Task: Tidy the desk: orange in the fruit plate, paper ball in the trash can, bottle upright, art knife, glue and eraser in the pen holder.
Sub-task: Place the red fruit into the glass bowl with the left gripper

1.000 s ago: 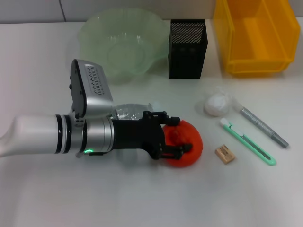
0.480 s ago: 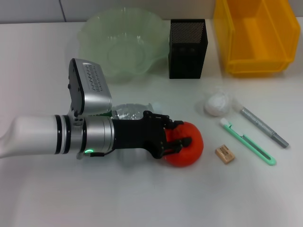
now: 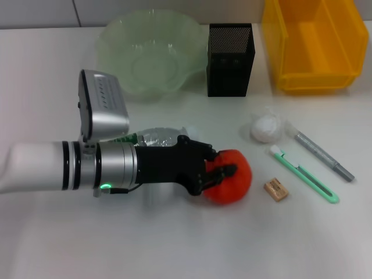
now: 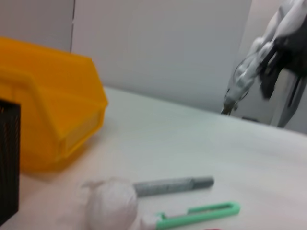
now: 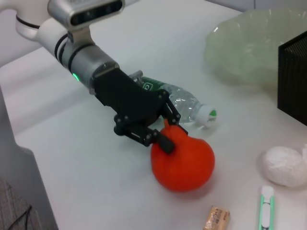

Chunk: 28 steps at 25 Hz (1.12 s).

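Note:
My left gripper (image 3: 224,166) reaches in from the left and is shut on the red-orange orange (image 3: 234,181), which rests on the white desk; the right wrist view shows the gripper (image 5: 169,134) pinching the orange (image 5: 184,164) at its top. A clear bottle (image 3: 160,137) lies on its side behind the arm. The green glass fruit plate (image 3: 116,43), the black mesh pen holder (image 3: 231,58) and the yellow trash can (image 3: 314,46) stand at the back. The paper ball (image 3: 265,128), grey glue stick (image 3: 322,154), green art knife (image 3: 304,174) and eraser (image 3: 275,189) lie to the right of the orange.
My right arm (image 4: 259,62) hangs off beyond the desk's right side, seen only in the left wrist view. The left wrist view also shows the paper ball (image 4: 111,208), glue stick (image 4: 172,184) and art knife (image 4: 196,215).
The left gripper's fingers have closed in on the orange. The wrist has rolled a little and the orange has shifted slightly to the right.

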Tool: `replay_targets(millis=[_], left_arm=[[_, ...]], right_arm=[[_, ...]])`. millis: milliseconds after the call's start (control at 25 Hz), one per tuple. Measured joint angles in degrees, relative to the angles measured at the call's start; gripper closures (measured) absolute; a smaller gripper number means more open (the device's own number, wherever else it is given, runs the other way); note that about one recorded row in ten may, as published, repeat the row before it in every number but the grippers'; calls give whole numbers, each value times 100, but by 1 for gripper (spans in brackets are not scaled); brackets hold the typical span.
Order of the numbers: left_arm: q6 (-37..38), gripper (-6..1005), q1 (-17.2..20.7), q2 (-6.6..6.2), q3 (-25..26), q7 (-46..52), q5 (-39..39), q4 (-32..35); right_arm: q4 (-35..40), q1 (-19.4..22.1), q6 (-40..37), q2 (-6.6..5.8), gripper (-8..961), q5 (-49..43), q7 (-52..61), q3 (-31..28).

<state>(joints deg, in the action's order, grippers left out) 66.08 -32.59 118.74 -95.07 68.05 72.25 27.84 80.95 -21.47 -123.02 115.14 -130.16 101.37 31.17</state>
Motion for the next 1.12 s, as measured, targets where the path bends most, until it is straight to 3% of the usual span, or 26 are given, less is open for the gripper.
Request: replay_targets(millis=[160, 240, 360, 480, 560, 600, 680, 800, 840, 880, 1080, 1120], left_arm=[[493, 742, 113, -104, 446, 506, 44, 515], [533, 758, 136, -129, 559, 585, 51, 620], [558, 782, 181, -264, 1178, 982, 57, 1076], [480, 825, 131, -278, 1481, 1077, 105, 1159], [44, 834, -20, -211, 1897, 1224, 402, 1238], [44, 839, -20, -211, 1897, 1224, 402, 1238], [-764, 848, -237, -90, 2034, 1383, 748, 1241], [-1426, 862, -430, -17, 1989, 1528, 914, 1221], [-1426, 866, -430, -17, 1989, 1528, 914, 1221], [-1962, 871, -546, 5, 1918, 1767, 951, 1216], [-2296, 897, -593, 8, 1869, 1914, 946, 1213], [-2748, 903, -616, 8, 1852, 2000, 930, 1214]], right_arm=[[-181, 9, 25, 40, 118, 21, -147, -2], [-230, 9, 28, 51, 118, 26, -189, -10], [-461, -4, 58, 115, 118, 39, -427, -53], [-564, -14, 93, 138, 118, 42, -502, -57], [-692, -51, 149, 162, 118, 48, -585, -53], [-692, -51, 149, 162, 118, 48, -585, -53], [-828, -100, 232, 207, 118, 57, -680, -34], [-1063, -205, 326, 272, 117, 60, -816, -30], [-1063, -205, 326, 272, 117, 60, -816, -30], [-1101, -221, 339, 279, 117, 60, -820, -19], [-1219, -269, 374, 290, 117, 60, -852, 0], [-1226, -270, 386, 291, 117, 60, -865, 0]])
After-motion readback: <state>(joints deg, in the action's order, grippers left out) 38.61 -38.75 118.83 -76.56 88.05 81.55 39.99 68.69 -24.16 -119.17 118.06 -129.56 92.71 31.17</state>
